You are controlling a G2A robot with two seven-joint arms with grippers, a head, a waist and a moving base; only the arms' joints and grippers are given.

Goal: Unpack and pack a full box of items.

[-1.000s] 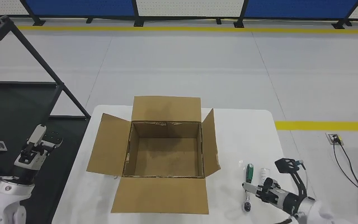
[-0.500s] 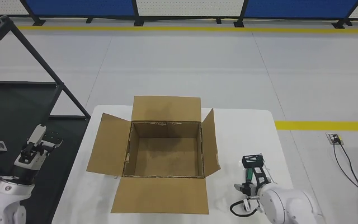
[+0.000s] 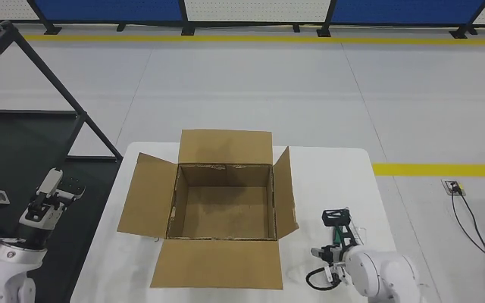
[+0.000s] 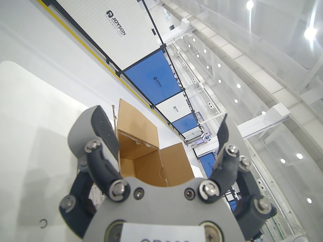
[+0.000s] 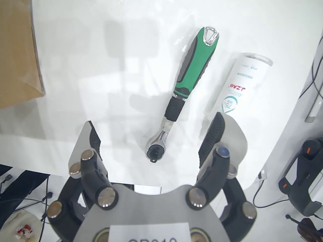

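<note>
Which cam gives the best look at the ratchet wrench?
Right wrist view: whole ratchet wrench, green handle to drive head, ahead of the open right gripper. Top view: the arm covers most of it. Left wrist view faces the cardboard box.

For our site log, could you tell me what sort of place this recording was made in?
Probably an industrial test hall: blue and white partition panels, a yellow floor line, and a white table holding an open cardboard box.

R of box [image 3: 224, 145]: wrench [image 5: 188, 81], then tube [image 5: 239, 86].
</note>
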